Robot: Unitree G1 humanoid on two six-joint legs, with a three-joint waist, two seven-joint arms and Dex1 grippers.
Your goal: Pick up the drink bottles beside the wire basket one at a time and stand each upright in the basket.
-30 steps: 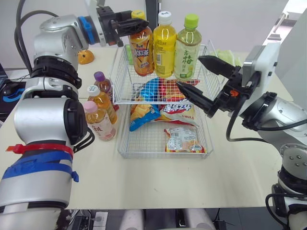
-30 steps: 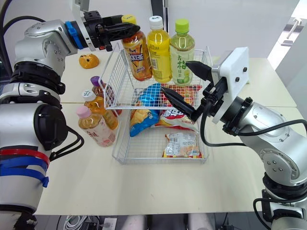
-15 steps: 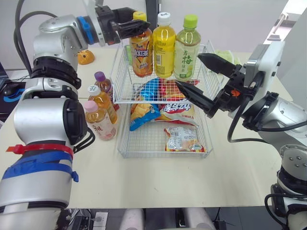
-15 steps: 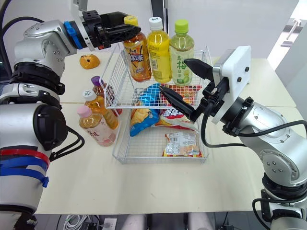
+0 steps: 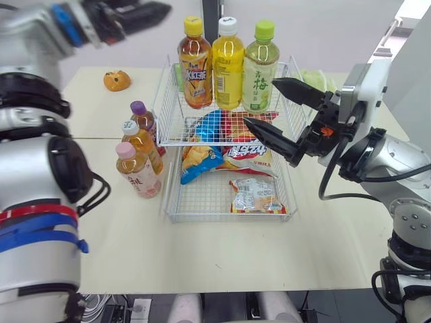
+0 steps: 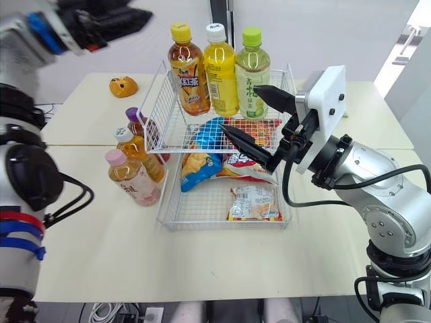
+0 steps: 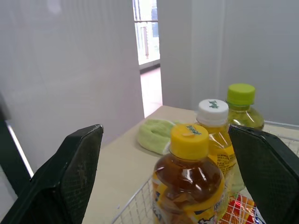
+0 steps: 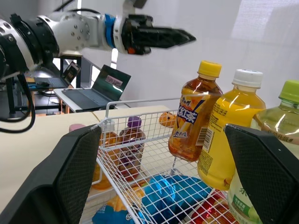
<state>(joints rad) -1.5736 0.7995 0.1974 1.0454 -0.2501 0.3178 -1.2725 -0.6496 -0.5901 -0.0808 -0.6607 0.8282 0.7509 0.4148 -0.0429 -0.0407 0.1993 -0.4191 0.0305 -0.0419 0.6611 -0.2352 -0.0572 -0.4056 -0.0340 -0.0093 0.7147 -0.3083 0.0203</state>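
While three bottles are set upright on the wire basket (image 5: 172,114) shelf, three are left just beside it, centre left: purple-capped bottle (image 5: 143,120), white-capped bottle (image 5: 140,142), pink-capped bottle (image 5: 135,172). Left gripper (image 5: 145,12), upper left, is held high, fingers apart, empty; right gripper (image 5: 261,101) is spread over the basket. One bottle should be gripped mid-body, neighbours spared. Chinese label text is noted; green-capped bottle (image 5: 260,67) seems marked 青梅.

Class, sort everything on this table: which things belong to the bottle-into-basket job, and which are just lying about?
Job: wire basket; amber bottle, yellow bottle and green bottle standing in it; purple-capped bottle, white-capped bottle and pink-capped bottle beside it.

Lying about: orange toy; green cloth; snack packets in the basket.
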